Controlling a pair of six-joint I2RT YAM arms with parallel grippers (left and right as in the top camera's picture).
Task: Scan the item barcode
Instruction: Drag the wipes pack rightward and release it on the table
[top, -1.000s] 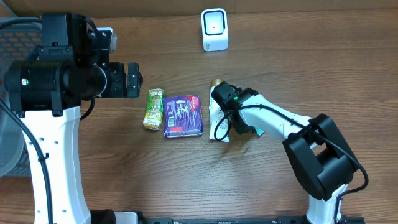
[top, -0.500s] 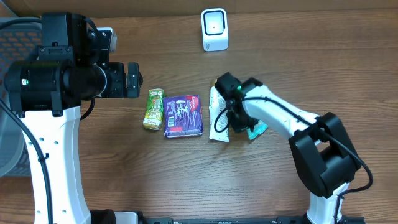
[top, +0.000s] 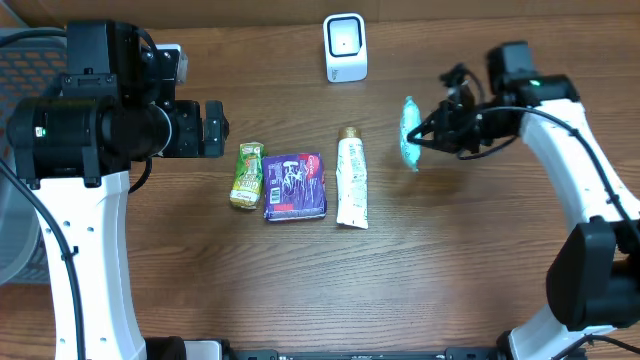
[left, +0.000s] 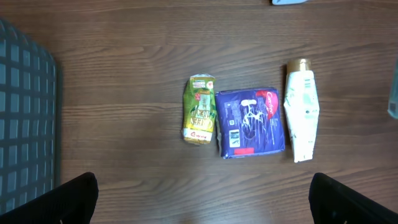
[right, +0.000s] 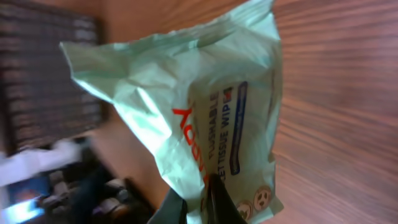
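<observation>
The right hand (top: 425, 135), clamped on a pale green wipes pack (top: 409, 132), has lifted it off the worktop (top: 300, 290) from beside the tube (top: 351, 180), nearer the scanner (top: 345, 47). The left hand (left: 202, 186) waits, fingers apart.

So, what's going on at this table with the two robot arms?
The right pincer is shut on a pale green pack of flushable wipes, holding it up not far from the white scanner. The left pincer hangs open, holding nothing. A green packet, a purple pack and a white tube lie in a row on the table.
</observation>
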